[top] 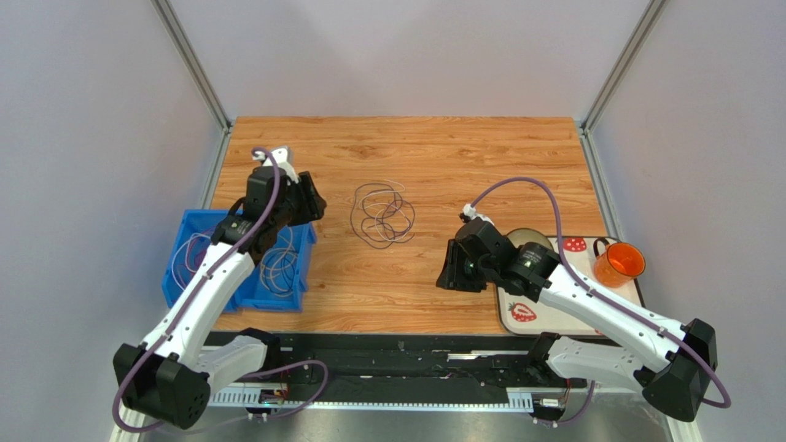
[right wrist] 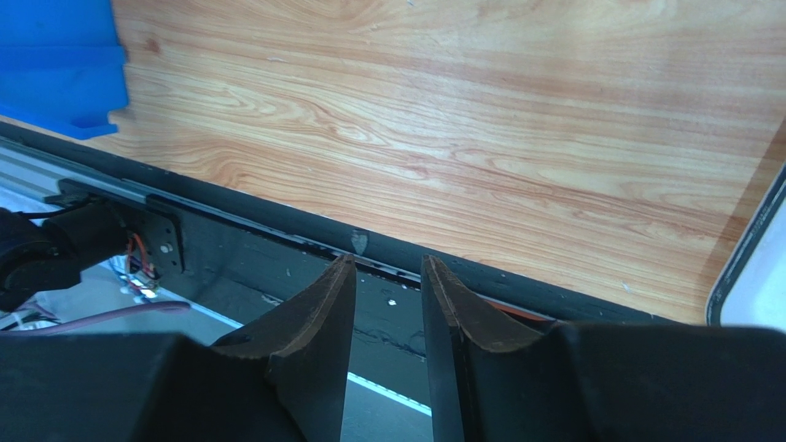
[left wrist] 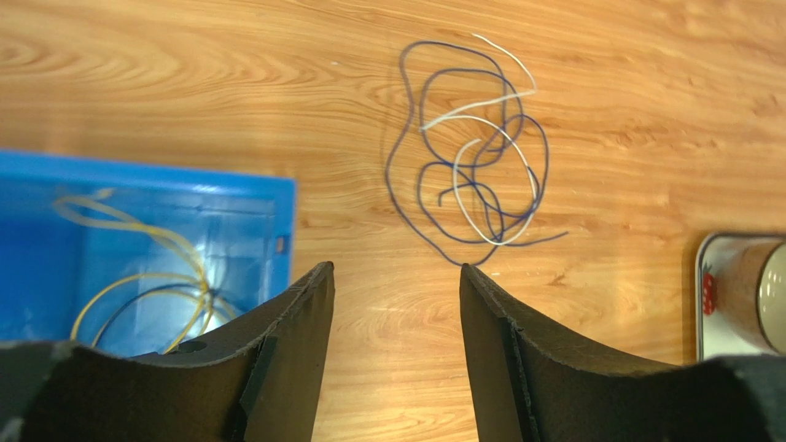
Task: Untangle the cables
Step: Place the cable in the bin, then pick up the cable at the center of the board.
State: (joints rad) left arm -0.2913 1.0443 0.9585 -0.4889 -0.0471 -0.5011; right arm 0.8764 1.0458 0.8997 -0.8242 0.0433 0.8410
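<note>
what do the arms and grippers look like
The left arm and right arm have white link shells with black joints and bases. A thick lilac hose runs along each. The left gripper and right gripper are matte black, with two broad fingers that curve to narrow tips.

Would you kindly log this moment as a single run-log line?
left gripper: open, empty | right gripper: open, empty | tangled cables: on table, ungripped | blue bin: more cables inside
</note>
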